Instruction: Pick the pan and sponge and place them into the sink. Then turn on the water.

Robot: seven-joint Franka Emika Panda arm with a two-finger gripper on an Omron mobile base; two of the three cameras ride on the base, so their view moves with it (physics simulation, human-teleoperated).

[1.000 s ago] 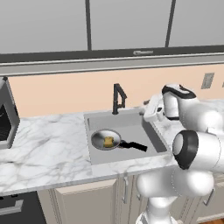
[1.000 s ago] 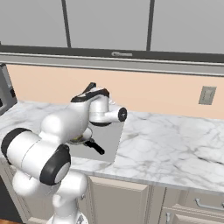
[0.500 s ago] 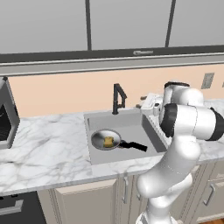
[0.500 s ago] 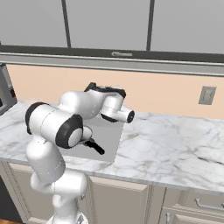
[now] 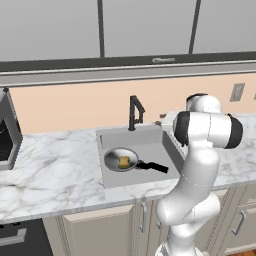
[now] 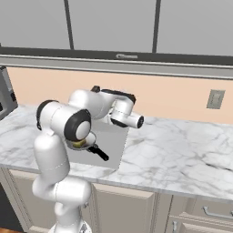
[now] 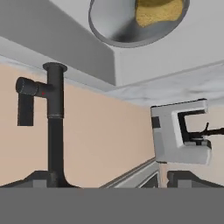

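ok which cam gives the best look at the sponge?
Left base view: the sponge lies in the pan inside the sink, unobstructed. The hand view shows part of it, cut off at the top edge. In the right base view the arm covers part of it.

I count one sink (image 5: 170, 145), a grey recessed basin in the marble counter (image 5: 50, 170). In it I see one pan (image 5: 120, 160) with one black handle (image 5: 152, 166), and one yellow sponge (image 5: 124, 161) lying in the pan. One black faucet (image 5: 134, 111) stands at the basin's rear rim. On the backsplash I count two wall outlets (image 5: 237, 92). Above, I count three upper cabinet doors (image 5: 145, 25). Below the counter I see two pulls in the right base view. At the far left, one dark appliance (image 5: 7, 132) sits on the counter; I cannot tell its kind.
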